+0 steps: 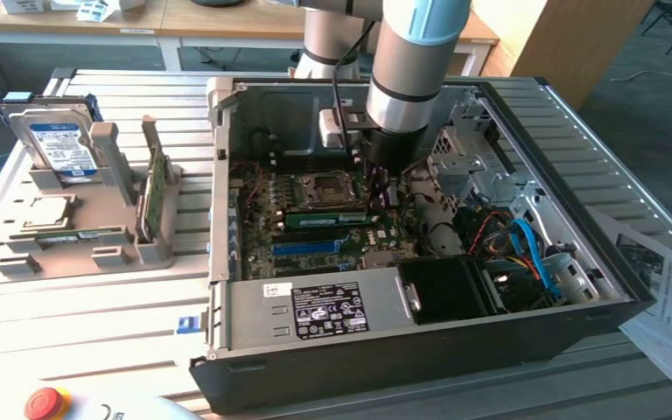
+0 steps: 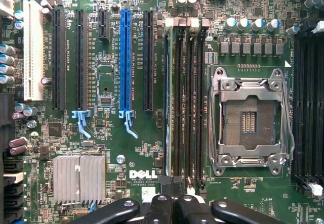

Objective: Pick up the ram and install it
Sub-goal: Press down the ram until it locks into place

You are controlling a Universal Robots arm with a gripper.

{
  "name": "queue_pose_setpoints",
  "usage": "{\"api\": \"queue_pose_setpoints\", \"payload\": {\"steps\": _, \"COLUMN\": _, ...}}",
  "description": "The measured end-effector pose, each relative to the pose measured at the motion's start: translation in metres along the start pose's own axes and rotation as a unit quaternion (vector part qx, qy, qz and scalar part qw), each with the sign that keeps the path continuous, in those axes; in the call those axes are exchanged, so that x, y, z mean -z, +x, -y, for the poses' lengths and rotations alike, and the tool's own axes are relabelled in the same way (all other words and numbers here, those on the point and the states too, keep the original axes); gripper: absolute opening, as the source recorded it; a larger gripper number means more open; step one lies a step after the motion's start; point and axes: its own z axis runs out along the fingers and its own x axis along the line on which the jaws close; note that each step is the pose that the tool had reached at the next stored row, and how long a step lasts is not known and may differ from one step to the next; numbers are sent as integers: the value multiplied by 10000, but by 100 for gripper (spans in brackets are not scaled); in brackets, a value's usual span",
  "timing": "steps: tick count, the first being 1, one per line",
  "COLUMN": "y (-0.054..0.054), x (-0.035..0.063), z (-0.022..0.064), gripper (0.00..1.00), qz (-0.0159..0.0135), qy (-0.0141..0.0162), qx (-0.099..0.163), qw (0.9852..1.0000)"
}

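Jaws (image 2: 174, 204) clenching, hovering low over motherboard (image 2: 111, 138) inside computer case (image 1: 430, 350). Ram (image 2: 166, 102) sitting edge-on in memory slot just ahead of jaws, long axis running straight away from them beside CPU socket (image 2: 249, 120).

The table (image 1: 102, 306) is ribbed, pale metal with a dull sheen. The computer case (image 1: 430, 350) is matt black. The heat sink (image 2: 79, 179) is finned, brushed metal, and the processor socket (image 2: 249, 122) frame gleams.
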Motion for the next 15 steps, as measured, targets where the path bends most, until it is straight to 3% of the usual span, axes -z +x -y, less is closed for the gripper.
{"api": "queue_pose_setpoints", "payload": {"steps": 6, "y": -1, "x": 43, "z": 0, "gripper": 10, "qz": 1, "qy": -3, "qx": -1, "qw": 10000}}
{"api": "queue_pose_setpoints", "payload": {"steps": 15, "y": -5, "x": 213, "z": 4, "gripper": 10, "qz": -1, "qy": -12, "qx": 0, "qw": 10000}}
